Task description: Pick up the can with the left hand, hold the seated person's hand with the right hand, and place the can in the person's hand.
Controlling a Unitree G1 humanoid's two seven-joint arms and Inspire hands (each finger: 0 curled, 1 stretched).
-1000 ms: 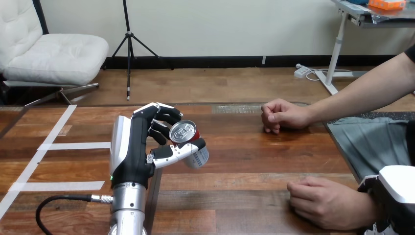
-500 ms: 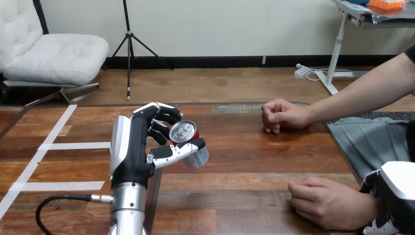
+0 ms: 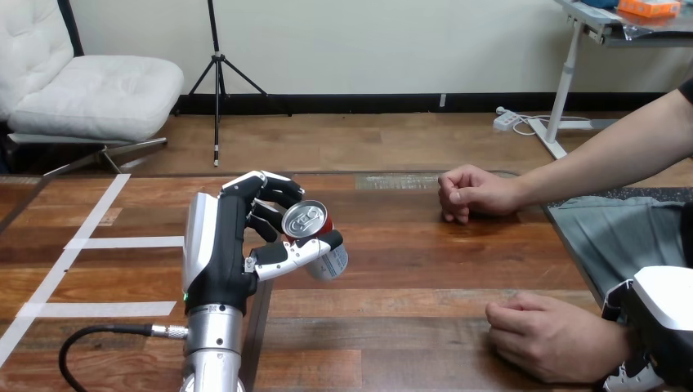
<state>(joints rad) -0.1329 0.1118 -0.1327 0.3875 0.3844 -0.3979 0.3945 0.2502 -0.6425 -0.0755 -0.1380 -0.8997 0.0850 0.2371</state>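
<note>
- The robot's left hand (image 3: 225, 253), black with white shells on its back, is raised above the left part of the brown wooden bench (image 3: 409, 269), on its silver forearm.
- Its fingers and thumb are curled round a red and silver drinks can (image 3: 304, 220), gripping it.
- The can is clear of the bench and tilted, its silver top with the pull tab turned up toward the camera. The thumb crosses the can's near side.
- Any print on the can's side is too small to read.
- The robot's right hand (image 3: 658, 322) shows at the near right corner as a white shell, just beside the wrist of the person's near hand (image 3: 547, 335). Whether it grips that wrist cannot be told.
- The person's near hand rests on the bench as a loose fist, well to the right of the can.
- The person's far hand (image 3: 472, 192) lies fisted on the far right of the bench.
- White tape strips (image 3: 122, 242) cross the bench's left side.
</note>
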